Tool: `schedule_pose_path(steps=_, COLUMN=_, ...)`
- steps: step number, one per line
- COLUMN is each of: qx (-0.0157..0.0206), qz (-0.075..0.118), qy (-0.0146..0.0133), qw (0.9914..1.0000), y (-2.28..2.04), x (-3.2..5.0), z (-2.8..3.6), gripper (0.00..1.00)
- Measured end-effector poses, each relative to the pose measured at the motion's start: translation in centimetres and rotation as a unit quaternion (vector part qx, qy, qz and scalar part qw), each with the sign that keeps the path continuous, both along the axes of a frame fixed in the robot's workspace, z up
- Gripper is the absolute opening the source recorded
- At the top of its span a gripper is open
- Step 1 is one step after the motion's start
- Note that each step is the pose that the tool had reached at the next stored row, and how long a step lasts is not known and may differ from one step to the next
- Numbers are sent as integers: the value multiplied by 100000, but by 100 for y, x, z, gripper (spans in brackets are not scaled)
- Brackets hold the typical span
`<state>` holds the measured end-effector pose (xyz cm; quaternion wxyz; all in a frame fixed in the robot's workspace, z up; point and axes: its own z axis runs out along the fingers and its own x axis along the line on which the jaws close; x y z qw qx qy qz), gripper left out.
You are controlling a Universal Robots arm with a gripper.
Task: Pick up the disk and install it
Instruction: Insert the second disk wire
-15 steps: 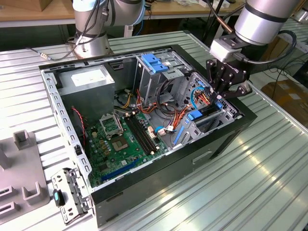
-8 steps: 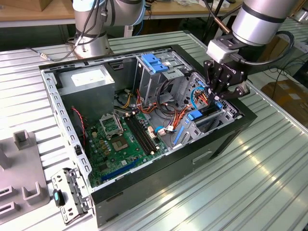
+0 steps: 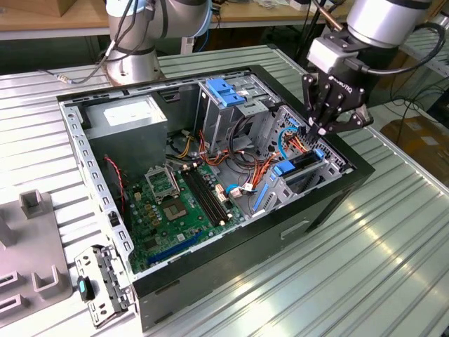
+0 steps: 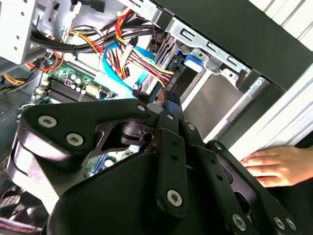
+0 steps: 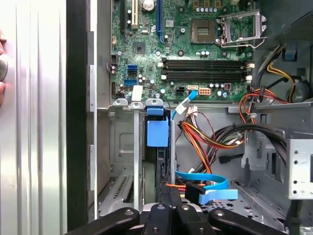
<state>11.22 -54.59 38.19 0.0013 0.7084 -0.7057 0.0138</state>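
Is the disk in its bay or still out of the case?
In. The disk stands on edge in the bay slot, its blue rail end showing, with the gripper right above it, jaws closed together.

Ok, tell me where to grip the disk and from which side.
Probably the disk by its exposed top edge, between the blue rails, coming straight down through the open case: it stands on edge in the bay, whose walls cover its flat faces.
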Motion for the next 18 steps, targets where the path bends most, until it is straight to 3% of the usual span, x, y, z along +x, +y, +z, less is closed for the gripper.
schedule_pose_path(steps=5, qx=305, qz=-16, qy=1, qw=100000, y=36, x=-120, z=43, gripper=11)
schedule_pose_path(steps=9, qx=292, qz=-15, qy=1, qw=100000, y=206, x=-126, z=94, gripper=11)
schedule_pose_path(steps=12, qx=100, qz=-13, qy=1, qw=100000, y=244, x=-125, z=103, gripper=11)
schedule_pose_path(steps=15, qx=-718, qz=-14, qy=2, qw=99997, y=254, x=-125, z=93, gripper=11)
schedule_pose_path(steps=16, qx=-1216, qz=-18, qy=0, qw=99993, y=257, x=-124, z=83, gripper=11)
schedule_pose_path(steps=18, qx=-1992, qz=-15, qy=-1, qw=99980, y=284, x=-111, z=59, gripper=24)
